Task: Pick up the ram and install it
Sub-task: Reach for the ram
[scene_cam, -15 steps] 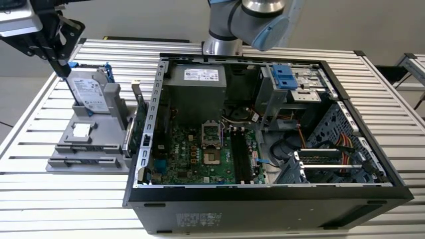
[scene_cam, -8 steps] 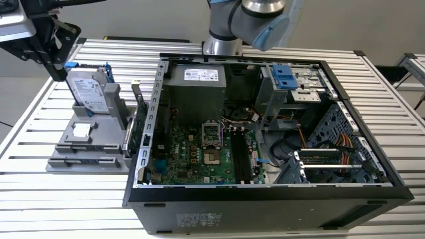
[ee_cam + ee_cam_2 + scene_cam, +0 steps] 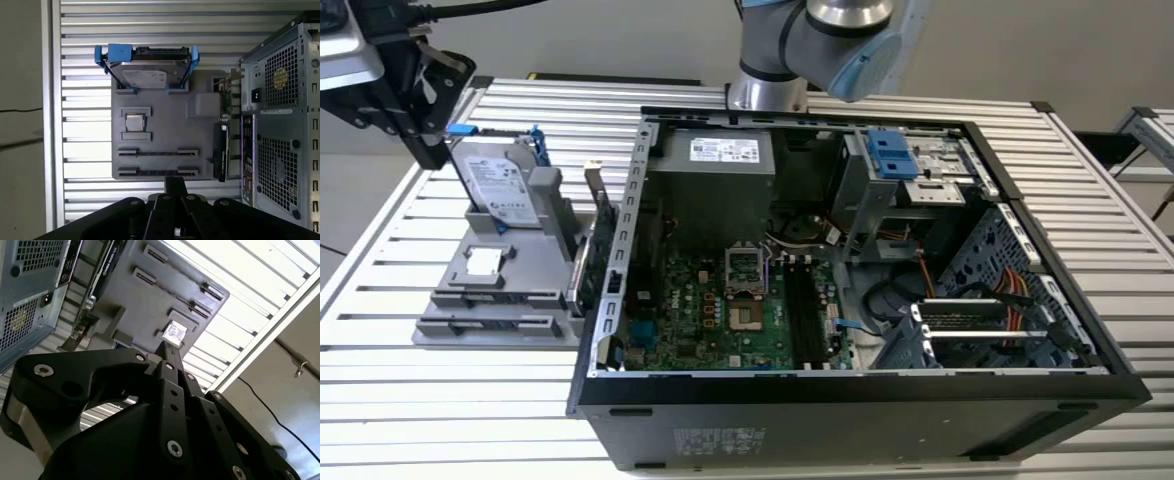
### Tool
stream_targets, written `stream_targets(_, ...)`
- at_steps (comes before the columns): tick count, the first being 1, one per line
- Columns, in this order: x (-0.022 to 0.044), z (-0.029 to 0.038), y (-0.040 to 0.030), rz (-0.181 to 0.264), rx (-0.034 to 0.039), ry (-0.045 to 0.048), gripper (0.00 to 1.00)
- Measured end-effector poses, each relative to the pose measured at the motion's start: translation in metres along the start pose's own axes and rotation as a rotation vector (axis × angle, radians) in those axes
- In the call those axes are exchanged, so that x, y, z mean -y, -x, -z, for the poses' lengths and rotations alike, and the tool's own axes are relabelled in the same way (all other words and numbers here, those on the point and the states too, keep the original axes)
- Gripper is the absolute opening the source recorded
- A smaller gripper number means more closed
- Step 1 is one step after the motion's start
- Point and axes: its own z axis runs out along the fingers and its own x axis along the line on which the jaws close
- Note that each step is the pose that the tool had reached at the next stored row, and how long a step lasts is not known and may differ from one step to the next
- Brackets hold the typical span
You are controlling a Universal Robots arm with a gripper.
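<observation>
One claw (image 3: 175, 181), fingers together and empty, above grey holder (image 3: 165, 120) with white-labelled drive (image 3: 145, 76)

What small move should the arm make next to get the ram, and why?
Probably ease the gripper straight down toward the gray holder's nearest long slot, where a dark strip, likely the ram, seems to stand edge-on. It hangs above the holder, gripping nothing.
</observation>
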Motion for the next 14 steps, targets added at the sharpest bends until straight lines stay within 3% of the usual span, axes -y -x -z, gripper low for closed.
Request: stream_targets(14, 0.0177, 0.0006, -0.0013, 0.019, -0.001, 0.0004, 0.0)
